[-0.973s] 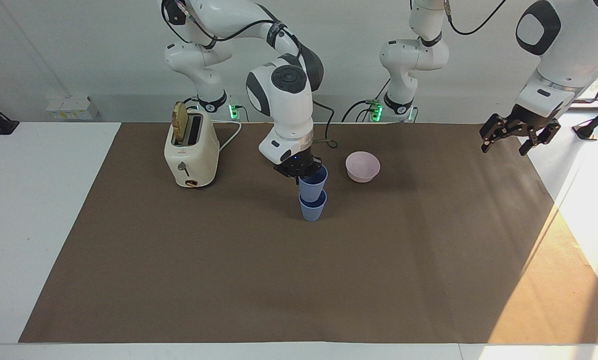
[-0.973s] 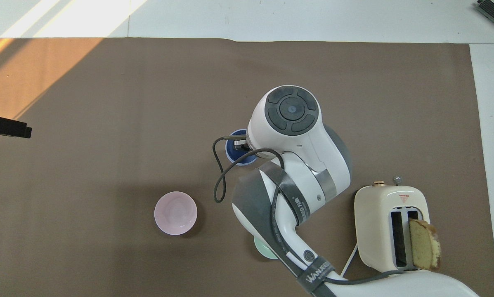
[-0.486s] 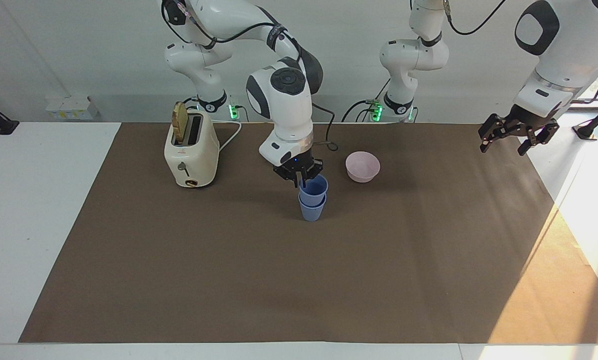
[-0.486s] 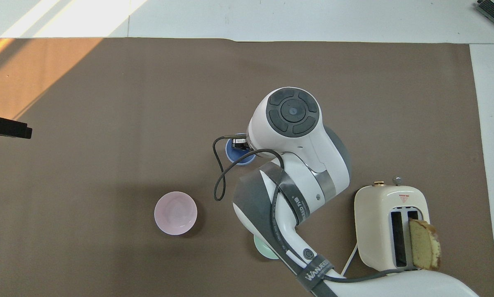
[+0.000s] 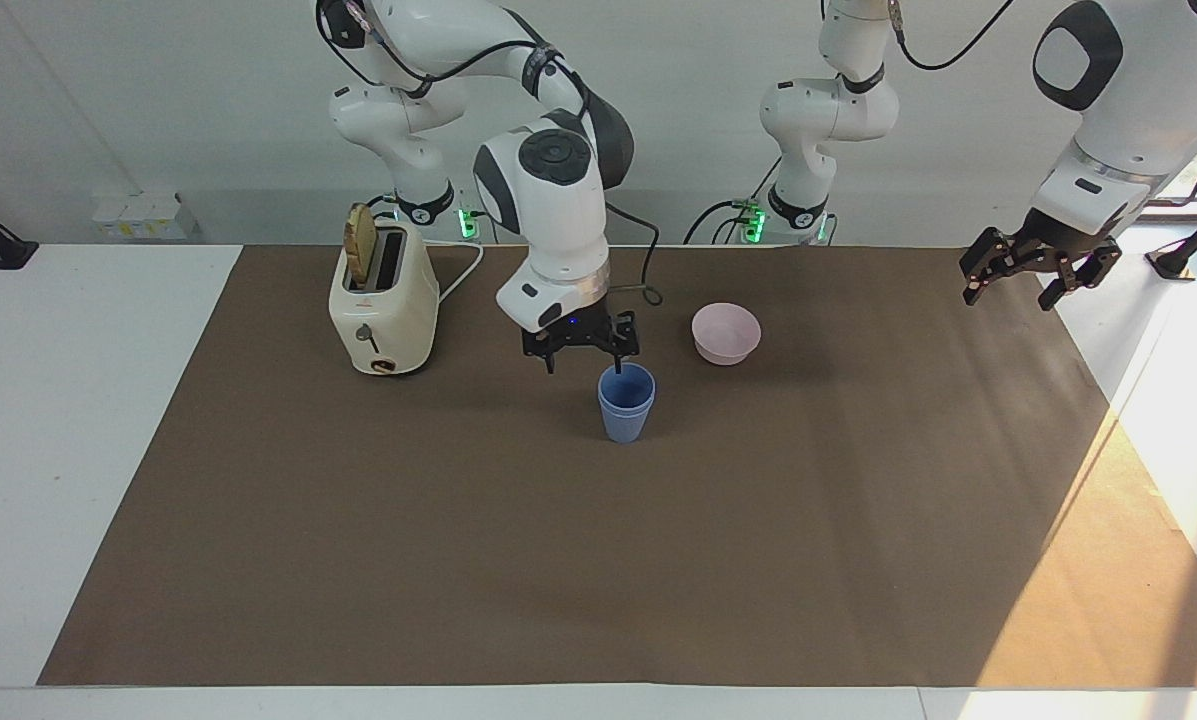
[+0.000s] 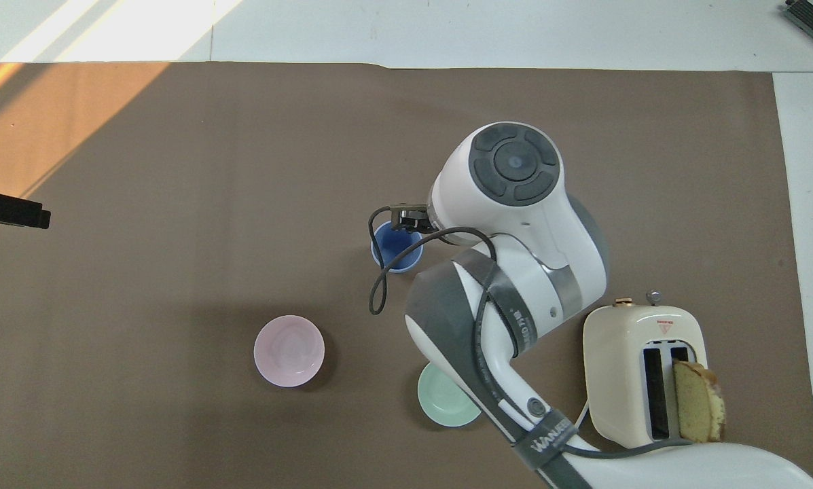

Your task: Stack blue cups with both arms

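Your right gripper (image 5: 580, 352) is released, jaws spread, at the stacked blue cups' (image 5: 626, 402) one o'clock. Lift straight up, clear of the rim. The left gripper (image 5: 1038, 270) waits spread open.

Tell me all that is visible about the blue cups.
The blue cups are two periwinkle, tapered, handleless tumblers, matte like plastic. One sits nested inside the other, upright, mouth up, looking empty. The stack stands on the brown mat, farther from the robots than the pink bowl. One finger of the open right gripper overlaps the rim; contact is unclear.
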Available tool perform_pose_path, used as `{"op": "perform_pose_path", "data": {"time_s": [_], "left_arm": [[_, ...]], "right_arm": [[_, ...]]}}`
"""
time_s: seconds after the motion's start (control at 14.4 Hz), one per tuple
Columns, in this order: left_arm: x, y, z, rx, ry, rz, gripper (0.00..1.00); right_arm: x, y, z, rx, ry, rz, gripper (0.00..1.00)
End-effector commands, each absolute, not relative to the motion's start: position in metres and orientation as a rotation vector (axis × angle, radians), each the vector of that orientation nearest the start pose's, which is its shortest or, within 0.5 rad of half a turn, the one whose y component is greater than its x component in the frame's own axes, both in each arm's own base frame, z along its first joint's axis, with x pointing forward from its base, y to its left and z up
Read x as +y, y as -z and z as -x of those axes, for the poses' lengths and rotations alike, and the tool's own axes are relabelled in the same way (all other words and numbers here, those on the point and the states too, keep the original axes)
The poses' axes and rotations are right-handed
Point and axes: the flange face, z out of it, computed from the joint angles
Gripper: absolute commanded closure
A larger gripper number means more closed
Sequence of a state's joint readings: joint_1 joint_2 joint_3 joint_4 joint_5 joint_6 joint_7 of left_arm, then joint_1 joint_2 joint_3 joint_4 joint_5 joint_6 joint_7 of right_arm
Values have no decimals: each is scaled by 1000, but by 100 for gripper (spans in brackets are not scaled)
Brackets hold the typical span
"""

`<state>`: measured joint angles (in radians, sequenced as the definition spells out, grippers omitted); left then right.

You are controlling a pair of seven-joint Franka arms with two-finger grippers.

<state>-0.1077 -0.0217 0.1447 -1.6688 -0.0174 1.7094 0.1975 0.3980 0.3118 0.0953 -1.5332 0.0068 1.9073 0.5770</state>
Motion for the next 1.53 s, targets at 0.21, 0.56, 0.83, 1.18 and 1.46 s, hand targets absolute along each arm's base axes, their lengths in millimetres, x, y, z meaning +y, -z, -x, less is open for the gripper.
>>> {"op": "perform_pose_path", "data": {"time_s": [0.21, 0.56, 0.83, 1.18, 1.46], "left_arm": [[24, -608, -557, 245, 83, 3125, 0], [23, -608, -557, 248, 83, 3124, 0], [24, -608, -557, 245, 83, 3125, 0], [24, -608, -557, 243, 83, 3125, 0], [23, -606, -557, 243, 79, 3128, 0]], "right_arm": [[202, -577, -594, 38, 44, 3160, 0], [121, -640, -569, -61, 56, 3174, 0], [49, -668, -560, -67, 86, 3152, 0], [27, -661, -547, -5, 60, 3158, 0], [25, -659, -551, -1, 84, 3157, 0]]}}
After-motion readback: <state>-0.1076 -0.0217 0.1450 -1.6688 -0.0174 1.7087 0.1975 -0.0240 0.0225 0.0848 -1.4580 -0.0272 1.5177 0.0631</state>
